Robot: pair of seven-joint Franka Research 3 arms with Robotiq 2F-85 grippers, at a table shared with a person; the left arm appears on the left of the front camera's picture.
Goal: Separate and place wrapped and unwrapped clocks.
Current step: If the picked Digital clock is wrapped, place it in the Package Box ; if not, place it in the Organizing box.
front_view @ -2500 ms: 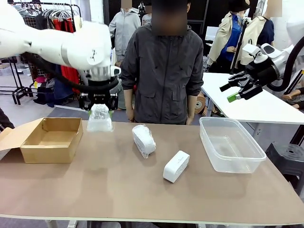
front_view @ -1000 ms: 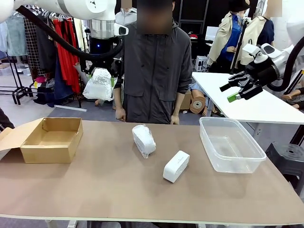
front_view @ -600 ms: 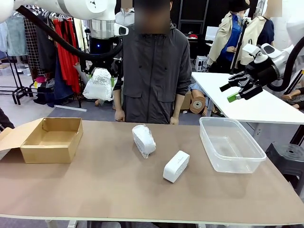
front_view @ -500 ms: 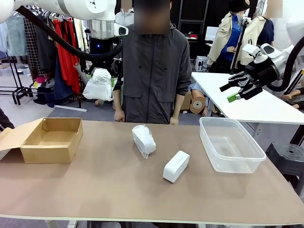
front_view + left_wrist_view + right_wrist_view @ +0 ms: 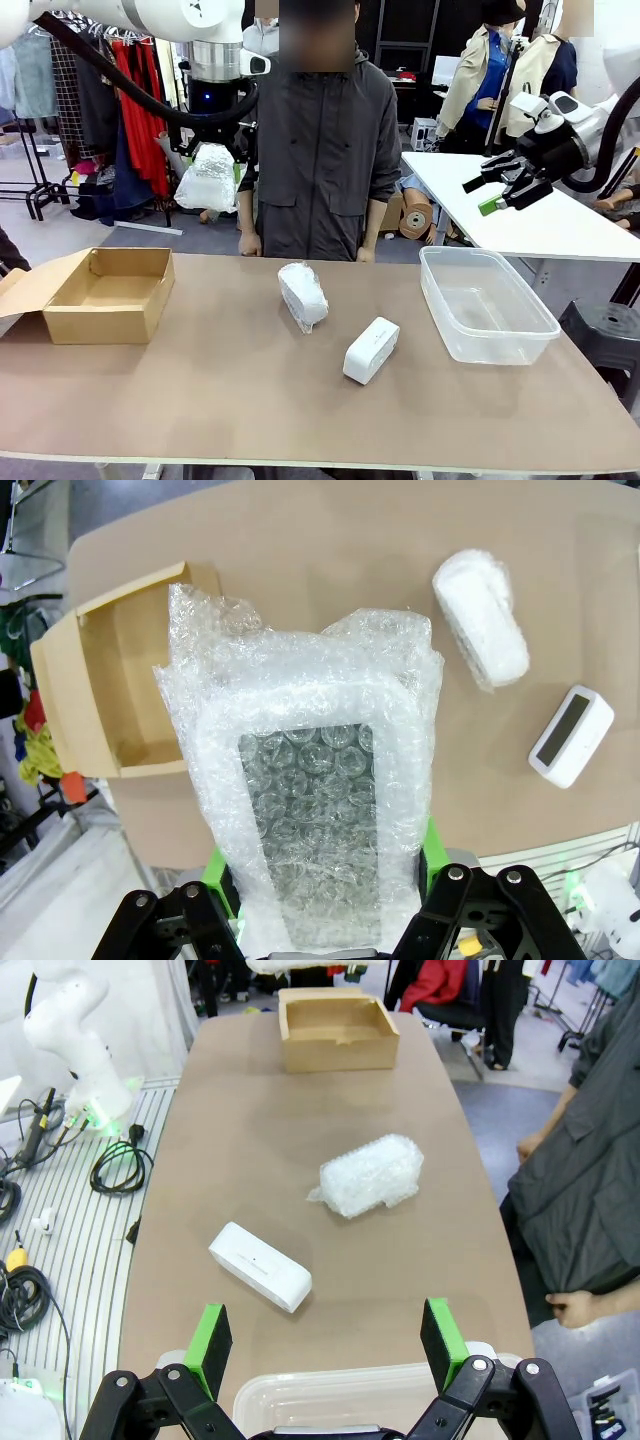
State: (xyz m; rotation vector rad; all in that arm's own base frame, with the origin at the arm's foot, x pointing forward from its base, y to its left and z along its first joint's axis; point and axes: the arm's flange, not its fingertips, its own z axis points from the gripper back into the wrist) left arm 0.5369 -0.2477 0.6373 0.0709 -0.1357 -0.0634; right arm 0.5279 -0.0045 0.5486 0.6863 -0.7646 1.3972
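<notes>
Across my flat brown table (image 5: 250, 400), an open brown cardboard box (image 5: 95, 322) sits by the left edge, one flap folded outward. A clear rectangular plastic tub (image 5: 500, 345) sits by the right edge, toward the far corner. A person in a dark grey zipped jacket (image 5: 325, 150) stands at the far edge, facing me. Behind on the right stands a white table (image 5: 545, 228).
</notes>
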